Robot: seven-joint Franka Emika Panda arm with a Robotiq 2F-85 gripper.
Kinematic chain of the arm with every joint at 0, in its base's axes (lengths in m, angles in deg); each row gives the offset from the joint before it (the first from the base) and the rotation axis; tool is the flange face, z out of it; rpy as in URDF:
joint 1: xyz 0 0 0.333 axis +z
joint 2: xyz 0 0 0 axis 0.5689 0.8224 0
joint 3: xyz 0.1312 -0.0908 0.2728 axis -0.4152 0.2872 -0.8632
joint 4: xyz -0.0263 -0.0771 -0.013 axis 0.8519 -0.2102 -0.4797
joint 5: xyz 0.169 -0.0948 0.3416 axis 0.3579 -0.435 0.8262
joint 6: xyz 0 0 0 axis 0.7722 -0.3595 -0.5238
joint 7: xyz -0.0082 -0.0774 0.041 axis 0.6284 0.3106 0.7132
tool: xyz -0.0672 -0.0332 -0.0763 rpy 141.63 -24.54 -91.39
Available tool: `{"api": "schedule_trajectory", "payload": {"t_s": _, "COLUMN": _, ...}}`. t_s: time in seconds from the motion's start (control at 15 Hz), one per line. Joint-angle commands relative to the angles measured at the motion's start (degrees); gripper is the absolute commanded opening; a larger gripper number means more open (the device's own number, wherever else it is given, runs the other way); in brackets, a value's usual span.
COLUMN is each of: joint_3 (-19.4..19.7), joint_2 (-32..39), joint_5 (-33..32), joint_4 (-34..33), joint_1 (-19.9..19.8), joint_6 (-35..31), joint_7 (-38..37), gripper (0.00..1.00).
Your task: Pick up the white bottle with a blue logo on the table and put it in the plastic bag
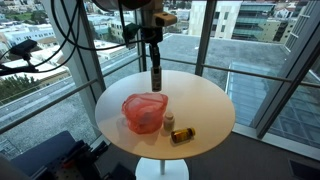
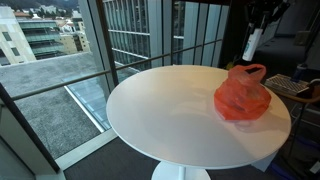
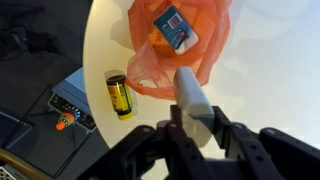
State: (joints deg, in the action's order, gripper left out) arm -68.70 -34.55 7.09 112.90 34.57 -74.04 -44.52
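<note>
**Inspection: white bottle held above tabletop, not yet in bag**

Exterior view, facing the arm: The fingers [image 1: 153, 57] point down and are pinched on the white bottle [image 1: 156, 76], which hangs upright over the round white tabletop [image 1: 205, 108]. No contact between bottle and tabletop is visible. The red plastic bag [image 1: 143, 111] sits on the tabletop below, apart from the bottle. Just beside the bag stands a small upright bottle [image 1: 168, 121]; a yellow bottle [image 1: 182, 135] lies on its side near it.

Exterior view, from the side: The white bottle [image 2: 252, 45] is raised, slightly tilted, above the bag [image 2: 241, 94]. The bag rests near the tabletop's [image 2: 170, 110] edge. The fingers are dark against a dark background here; their grip cannot be judged.

Wrist view: The fingers [image 3: 225, 130] clamp the white bottle [image 3: 191, 98] from both sides. Its far end reaches the open edge of the bag [image 3: 205, 45]. A blue item with a white patch [image 3: 175, 27] shows inside the bag. The yellow bottle [image 3: 120, 95] lies beside the bag.
</note>
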Motion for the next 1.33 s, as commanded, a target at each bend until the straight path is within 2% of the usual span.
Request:
{"api": "schedule_trajectory", "payload": {"t_s": 0.0, "joint_3": -1.45, "joint_2": -2.00, "joint_5": -0.13, "joint_4": 3.47, "joint_1": -0.61, "joint_6": 0.67, "joint_7": 1.58, "gripper": 0.10}}
{"api": "schedule_trajectory", "payload": {"t_s": 0.6, "joint_3": -2.71, "joint_2": -0.04, "joint_5": -1.53, "joint_4": 8.03, "joint_1": -0.74, "joint_6": -0.33, "joint_7": 0.04, "gripper": 0.10}}
{"api": "schedule_trajectory", "payload": {"t_s": 1.27, "joint_3": -1.22, "joint_2": 3.88, "joint_5": -2.82, "joint_4": 11.40, "joint_1": -2.27, "joint_6": -10.07, "joint_7": 0.01, "gripper": 0.10}}
